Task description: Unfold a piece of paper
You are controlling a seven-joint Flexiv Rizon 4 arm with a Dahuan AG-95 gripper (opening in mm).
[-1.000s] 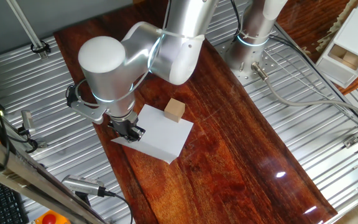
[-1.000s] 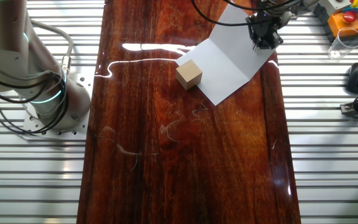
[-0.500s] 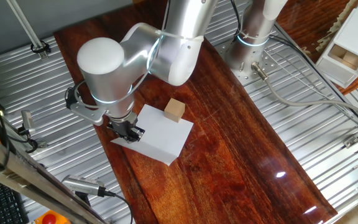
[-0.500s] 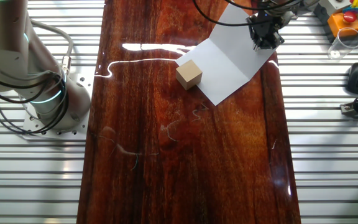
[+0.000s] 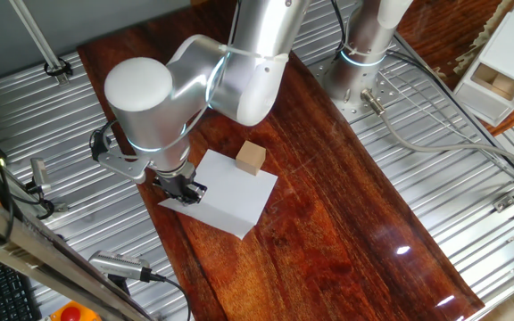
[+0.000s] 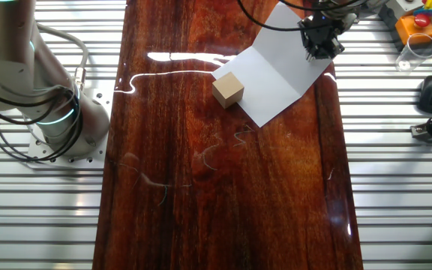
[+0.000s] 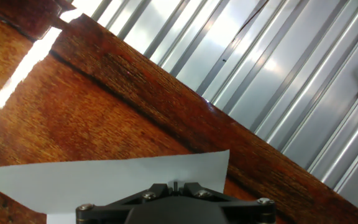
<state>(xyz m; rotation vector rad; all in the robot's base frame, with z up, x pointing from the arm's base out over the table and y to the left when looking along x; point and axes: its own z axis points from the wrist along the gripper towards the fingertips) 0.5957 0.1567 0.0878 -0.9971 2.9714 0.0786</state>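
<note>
Black two-finger gripper (image 5: 186, 188), jaws judged closed on the outer flap of the thin white creased paper sheet (image 6: 280, 71) near the wooden table's edge: tearing risked if pulled against the small tan wooden cube (image 6: 228, 88) weighting it.

no readable text, labels, numbers or signs anywhere

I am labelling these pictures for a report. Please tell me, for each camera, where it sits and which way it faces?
One fixed view: high at the paper's end, facing the arm's base; the arm hides only the top of the gripper.
The other fixed view: high above the base end, facing the paper and block; gripper at the top edge.
Hand view: on the hand, looking down at the paper's edge; only the gripper body shows.
Both fixed views share paper, block and table.
</note>
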